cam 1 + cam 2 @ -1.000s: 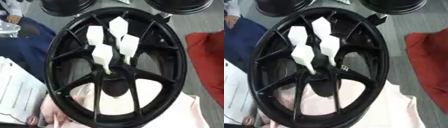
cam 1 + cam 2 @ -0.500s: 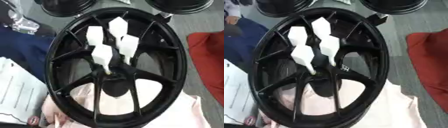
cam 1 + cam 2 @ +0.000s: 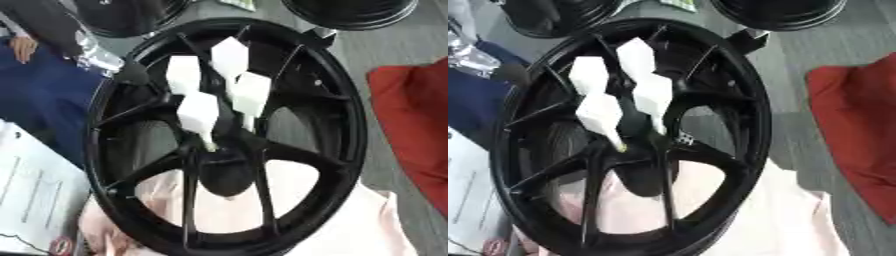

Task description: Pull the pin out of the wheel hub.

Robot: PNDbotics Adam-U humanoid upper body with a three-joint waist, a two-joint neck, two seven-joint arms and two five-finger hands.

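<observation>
A black wheel holds four white pins standing above its hub; my left hand shows at the upper left in both views.

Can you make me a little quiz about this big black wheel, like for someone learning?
1. How many white pins stand in the hub of the black wheel?
2. True or false: a robot hand is holding a white pin.
3. What lies on the table right of the wheel: A) a red cloth, B) a green box, C) a yellow cup?

Key
1. Four white pins.
2. False; the robot hand in view holds no pin.
3. A, the red cloth.
</observation>
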